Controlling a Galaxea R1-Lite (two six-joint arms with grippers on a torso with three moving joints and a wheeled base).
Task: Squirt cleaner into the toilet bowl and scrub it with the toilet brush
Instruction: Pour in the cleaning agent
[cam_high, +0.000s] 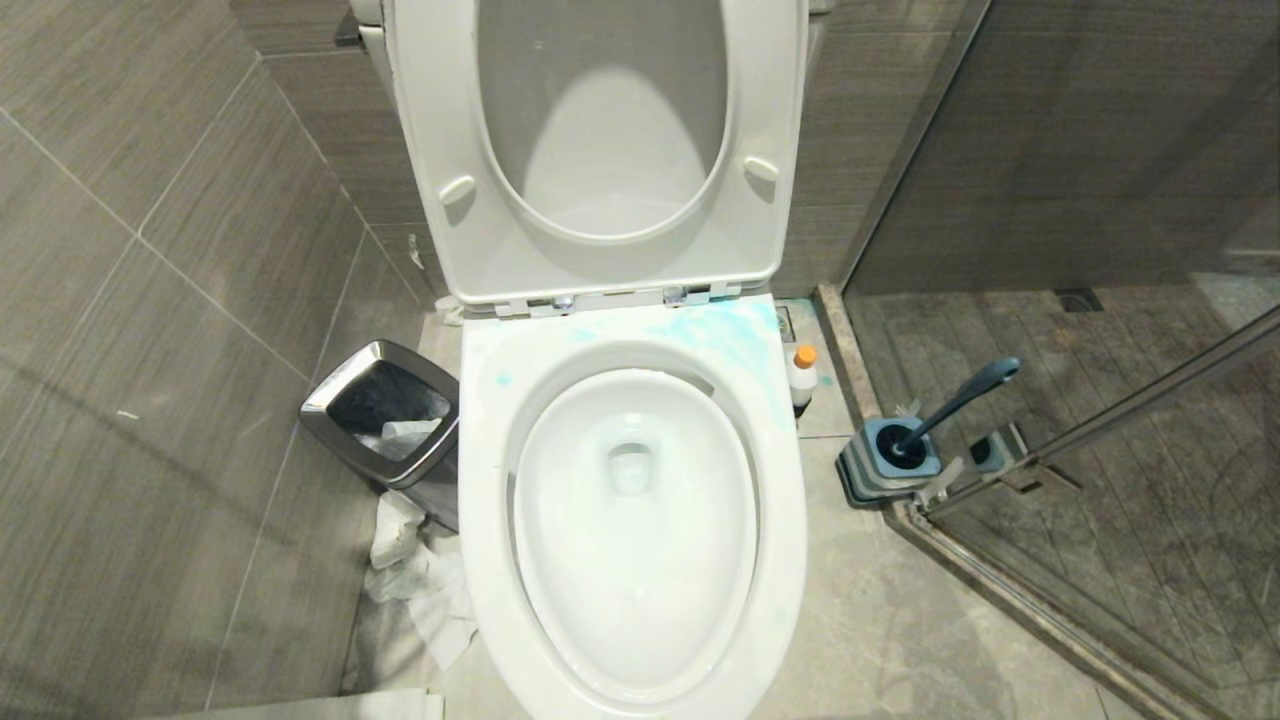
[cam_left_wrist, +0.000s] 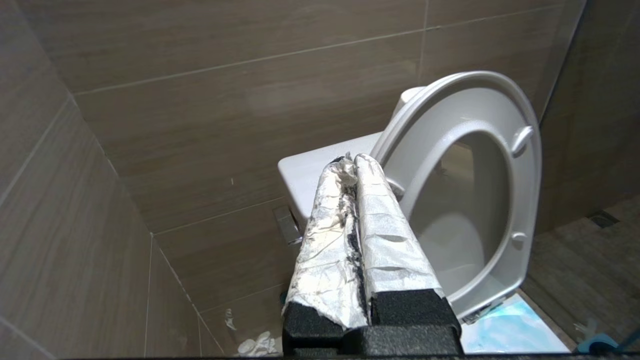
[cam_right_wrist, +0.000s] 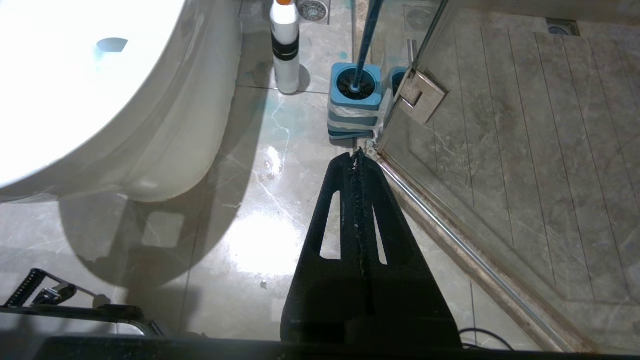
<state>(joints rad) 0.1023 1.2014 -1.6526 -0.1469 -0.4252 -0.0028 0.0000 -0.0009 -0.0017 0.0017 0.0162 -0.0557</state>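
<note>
The white toilet bowl (cam_high: 630, 520) stands open in the middle of the head view, seat and lid (cam_high: 600, 150) raised, with turquoise smears on its back rim (cam_high: 725, 335). The cleaner (cam_high: 803, 375), a small white bottle with an orange cap, stands on the floor right of the bowl (cam_right_wrist: 285, 50). The toilet brush (cam_high: 965, 395) leans in its square blue holder (cam_high: 890, 460) by the glass door (cam_right_wrist: 362, 45). My left gripper (cam_left_wrist: 352, 161), fingers wrapped in white tape, is shut and empty, raised beside the lifted seat (cam_left_wrist: 475, 190). My right gripper (cam_right_wrist: 356, 156) hangs shut over the floor, short of the holder (cam_right_wrist: 354, 102).
A steel-rimmed bin (cam_high: 385, 420) with paper inside stands left of the bowl, crumpled tissue (cam_high: 420, 580) on the floor beside it. A glass shower door (cam_high: 1130, 420) with a metal hinge (cam_right_wrist: 420, 95) and raised sill bounds the right side.
</note>
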